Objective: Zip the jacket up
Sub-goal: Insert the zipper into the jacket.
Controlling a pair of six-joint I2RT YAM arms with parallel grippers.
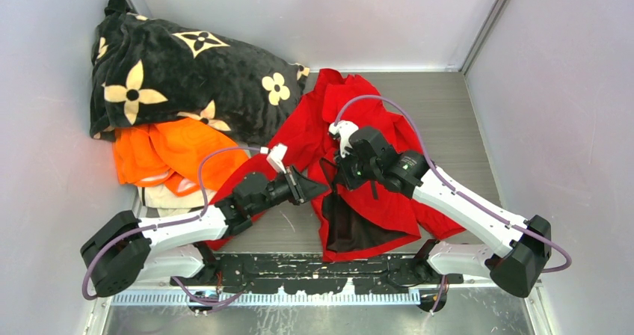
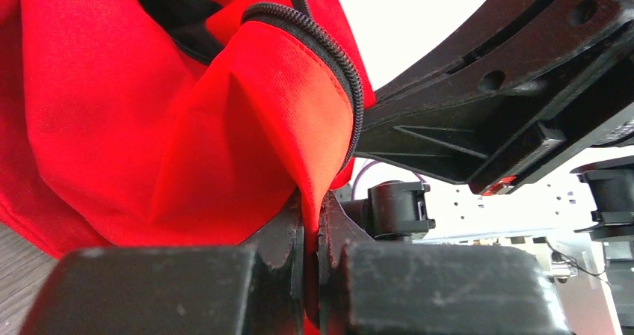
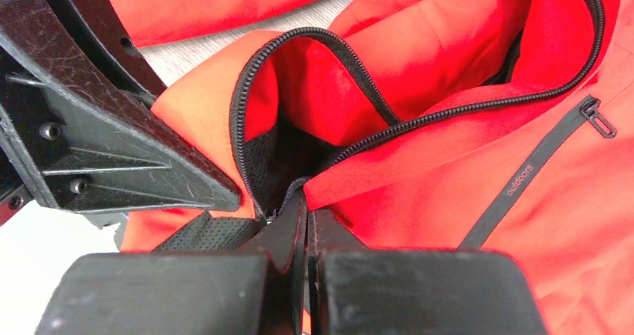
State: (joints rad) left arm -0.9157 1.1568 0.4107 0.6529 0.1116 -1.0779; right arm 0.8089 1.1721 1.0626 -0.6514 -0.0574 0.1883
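Red woven jacket (image 1: pixel 310 122) bunches around a curving toothed zipper (image 3: pixel 239 118).

The jacket (image 1: pixel 310 129) lies right of the blanket (image 1: pixel 172 73).

Bright, even light; left gripper (image 2: pixel 312 217) blurred close-up

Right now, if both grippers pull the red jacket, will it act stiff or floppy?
Probably floppy: the jacket lies in soft folds and creases sharply where the left gripper pinches it. It is likely light, as the cloth looks thin where the right gripper grips it. The zipper edge curves loosely, so it may sag unless held taut.
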